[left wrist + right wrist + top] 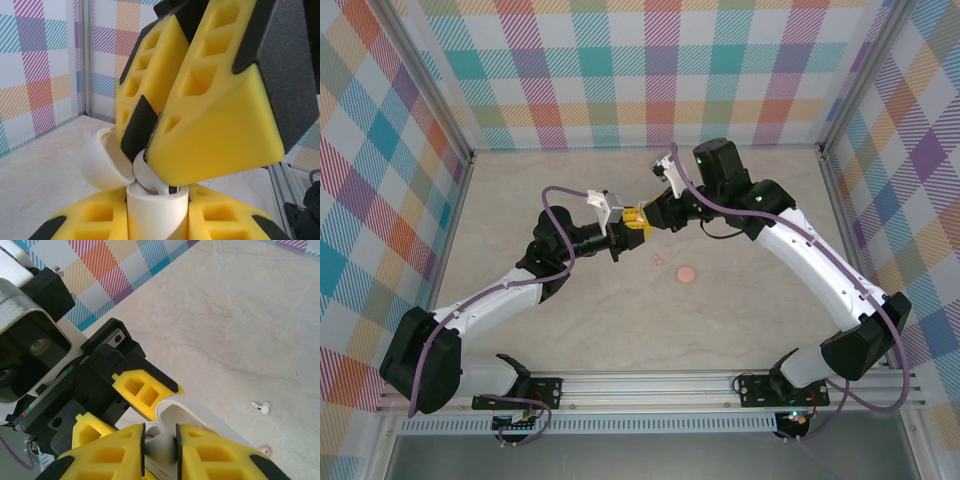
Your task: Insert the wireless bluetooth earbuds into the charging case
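White earbud pinched in right fingers meets charging case clamped in left fingers; next seat it, then fetch second earbud at 5 o'clock.

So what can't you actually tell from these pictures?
Top view: the charging case and held earbud vanish between the yellow fingers.
Left wrist view: the right gripper covers most of the earbud; how deep it sits is unclear.
Right wrist view: the loose earbud is too small to tell which ear.
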{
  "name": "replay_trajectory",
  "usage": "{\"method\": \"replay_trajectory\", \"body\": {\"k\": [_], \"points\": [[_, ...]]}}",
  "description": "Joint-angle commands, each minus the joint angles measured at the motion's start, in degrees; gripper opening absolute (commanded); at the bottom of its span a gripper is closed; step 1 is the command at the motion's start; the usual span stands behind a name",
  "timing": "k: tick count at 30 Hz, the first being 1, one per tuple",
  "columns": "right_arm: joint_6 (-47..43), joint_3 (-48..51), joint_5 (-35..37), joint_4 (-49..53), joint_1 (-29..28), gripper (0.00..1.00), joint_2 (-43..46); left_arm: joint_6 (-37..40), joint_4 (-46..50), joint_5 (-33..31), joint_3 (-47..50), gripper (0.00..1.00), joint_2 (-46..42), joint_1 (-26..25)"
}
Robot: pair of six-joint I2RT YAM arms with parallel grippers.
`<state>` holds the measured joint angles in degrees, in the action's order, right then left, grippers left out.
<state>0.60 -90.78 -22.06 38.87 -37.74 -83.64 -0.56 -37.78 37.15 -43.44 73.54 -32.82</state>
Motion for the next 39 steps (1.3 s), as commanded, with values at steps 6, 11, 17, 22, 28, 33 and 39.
{"method": "replay_trajectory", "body": {"k": [6, 11, 17, 22, 28, 33, 39], "points": [[0.78, 0.17, 1.26, -0.96, -0.59, 0.22, 2.22, 1.76, -1.74, -1.00, -2.35, 0.00, -1.53, -0.14], [1.46, 0.69, 1.78, -1.77, -0.07, 0.22, 3.45, 1.96, -1.21, -1.59, -2.26, 0.00, -1.72, -0.14], [1.57, 1.30, 1.78, -1.80, 0.33, 0.23, 4.36, 2.02, -0.65, -2.25, -2.26, 0.00, -1.91, -0.12], [0.37, 0.94, -1.13, 0.18, 0.34, 0.34, 3.46, 2.21, -0.68, -1.73, -2.48, 0.00, -2.07, -0.12], [0.46, 0.48, -1.64, 0.93, 0.36, 0.40, 1.78, 2.13, -1.49, -0.09, -2.70, 0.00, -1.92, -0.14], [0.39, -0.27, -2.68, 1.72, 0.36, 0.42, 0.46, 2.26, -1.17, 0.21, -2.95, 0.00, -1.96, -0.13], [0.20, -0.85, -3.22, 3.11, 0.38, 0.44, -1.20, 2.65, -0.92, 0.43, -2.96, 0.00, -2.08, -0.14]]}}
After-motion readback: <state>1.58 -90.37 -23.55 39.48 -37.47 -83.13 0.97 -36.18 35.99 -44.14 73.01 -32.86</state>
